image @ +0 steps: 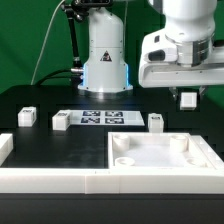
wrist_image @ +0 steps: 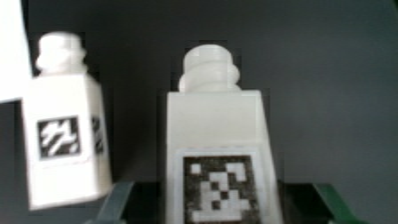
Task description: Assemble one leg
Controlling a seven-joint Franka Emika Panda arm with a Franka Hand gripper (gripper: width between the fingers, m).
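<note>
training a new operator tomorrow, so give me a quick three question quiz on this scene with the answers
1. Count: how many legs stand loose on the table, apart from the one at the gripper?
2. True or false: a leg already sits in one of the corner sockets of the tray.
3. Pick one: the gripper is shut on (a) a leg, (b) the tray, (c) the marker board.

Key
1. Three.
2. False: the sockets in view are empty.
3. (a): the leg sits between the fingers.
</note>
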